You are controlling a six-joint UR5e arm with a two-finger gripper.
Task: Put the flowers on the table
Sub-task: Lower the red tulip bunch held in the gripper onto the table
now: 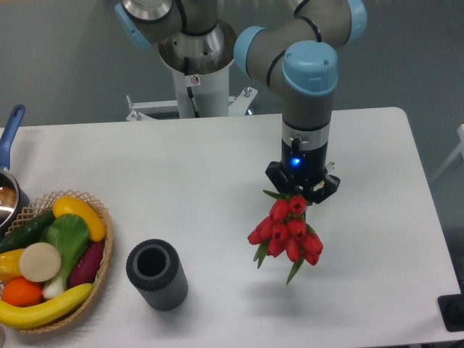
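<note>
The flowers (288, 232), a bunch of red tulip buds with green leaves, hang from my gripper (301, 192) above the right half of the white table (181, 167). The gripper points down at a slight tilt and is shut on the stem end, which is hidden between the fingers. The buds point toward the camera and downward. A soft shadow lies on the table below and in front of the bunch, so the flowers are held clear of the surface.
A dark ribbed cylinder (156, 274) stands upright left of the flowers. A wicker basket (101, 279) of fruit and vegetables sits at the front left. A pot with a blue handle (9, 138) is at the left edge.
</note>
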